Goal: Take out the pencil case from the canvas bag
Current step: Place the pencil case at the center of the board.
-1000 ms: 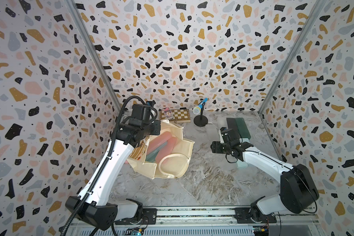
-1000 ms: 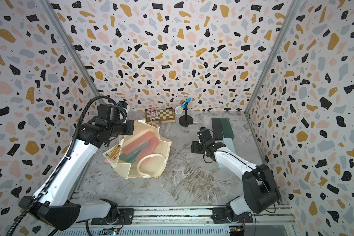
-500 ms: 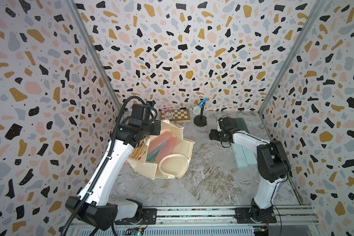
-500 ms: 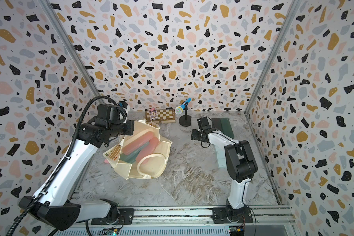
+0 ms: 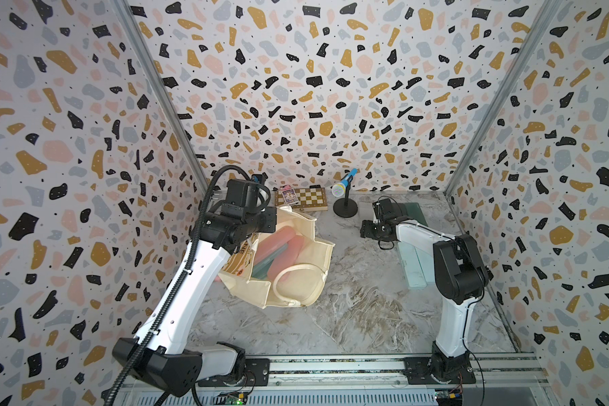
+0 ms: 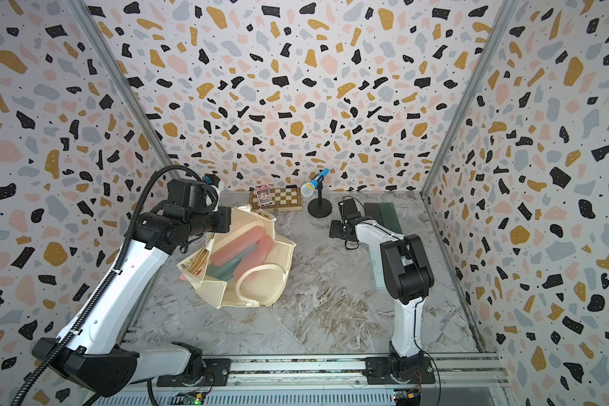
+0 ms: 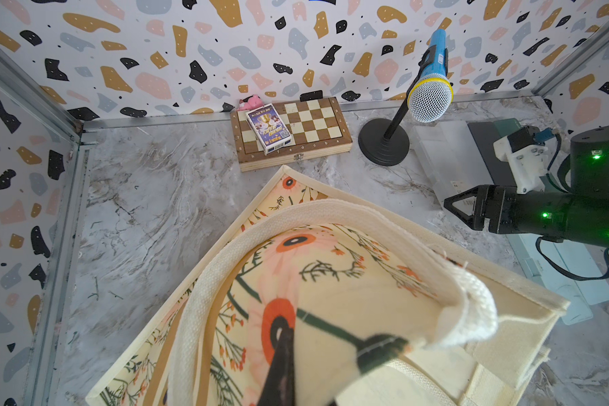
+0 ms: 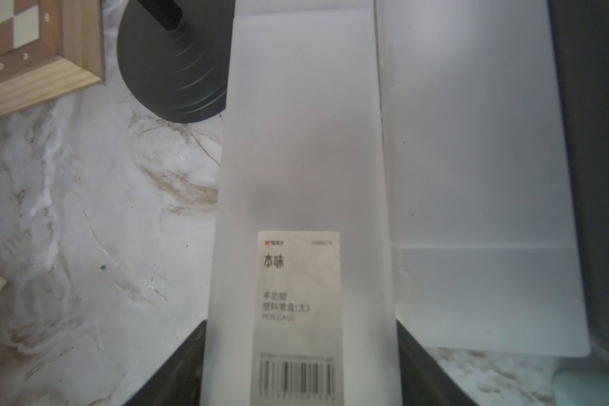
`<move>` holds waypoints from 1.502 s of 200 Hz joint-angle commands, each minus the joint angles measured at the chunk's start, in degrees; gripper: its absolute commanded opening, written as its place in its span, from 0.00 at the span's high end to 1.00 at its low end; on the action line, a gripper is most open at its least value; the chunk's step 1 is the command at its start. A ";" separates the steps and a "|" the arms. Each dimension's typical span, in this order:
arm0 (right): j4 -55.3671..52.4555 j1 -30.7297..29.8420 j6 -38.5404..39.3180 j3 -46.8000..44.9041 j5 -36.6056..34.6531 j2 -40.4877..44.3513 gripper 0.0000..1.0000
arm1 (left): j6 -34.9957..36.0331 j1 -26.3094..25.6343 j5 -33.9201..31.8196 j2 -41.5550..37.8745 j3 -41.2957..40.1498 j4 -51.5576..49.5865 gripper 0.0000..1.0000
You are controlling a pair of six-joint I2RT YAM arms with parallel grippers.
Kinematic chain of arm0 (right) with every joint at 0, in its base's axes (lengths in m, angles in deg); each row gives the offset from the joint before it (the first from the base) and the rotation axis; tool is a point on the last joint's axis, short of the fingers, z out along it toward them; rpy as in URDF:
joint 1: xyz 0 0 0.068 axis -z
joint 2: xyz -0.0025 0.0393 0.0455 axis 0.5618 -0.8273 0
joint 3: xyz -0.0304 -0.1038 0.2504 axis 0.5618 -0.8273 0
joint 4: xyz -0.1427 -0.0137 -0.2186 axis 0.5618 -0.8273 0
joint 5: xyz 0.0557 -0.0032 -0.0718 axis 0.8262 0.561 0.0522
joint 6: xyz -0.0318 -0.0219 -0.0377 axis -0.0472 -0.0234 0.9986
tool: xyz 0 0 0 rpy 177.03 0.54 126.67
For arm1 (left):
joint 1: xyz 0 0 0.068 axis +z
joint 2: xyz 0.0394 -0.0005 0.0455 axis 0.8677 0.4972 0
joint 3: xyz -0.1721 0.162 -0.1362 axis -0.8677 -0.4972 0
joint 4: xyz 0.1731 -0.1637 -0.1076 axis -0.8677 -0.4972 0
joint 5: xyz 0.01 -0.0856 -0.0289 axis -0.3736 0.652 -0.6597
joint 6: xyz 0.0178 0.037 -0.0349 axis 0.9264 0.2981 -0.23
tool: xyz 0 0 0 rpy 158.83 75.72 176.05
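Our left gripper is clamped on the far left rim of the bag, which sits left of centre with its mouth open. Pink and teal cases lie inside. Our right gripper, well right of it, grips a frosted case beside the mic stand.

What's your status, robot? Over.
Left fingers shut on cream floral canvas bag, mouth open. Right fingers shut on frosted plastic pencil case, outside bag. Pink and teal plastic cases inside bag. Black microphone stand close by.
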 commanded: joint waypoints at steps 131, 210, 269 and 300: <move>-3.54 0.34 2.48 4.54 -2.62 -1.88 0.18 | 0.37 0.21 1.33 -1.42 0.14 4.22 1.00; -3.38 -4.50 9.07 4.72 -13.04 1.39 0.21 | -2.80 2.57 3.19 -2.02 -0.37 4.95 1.00; -2.02 -6.33 8.21 -2.83 -14.92 8.27 0.24 | -5.92 8.73 15.47 -1.37 -1.84 7.47 1.00; 4.16 -6.41 5.62 -14.89 -10.16 22.02 0.26 | -3.79 8.86 22.27 -0.27 -0.66 7.69 1.00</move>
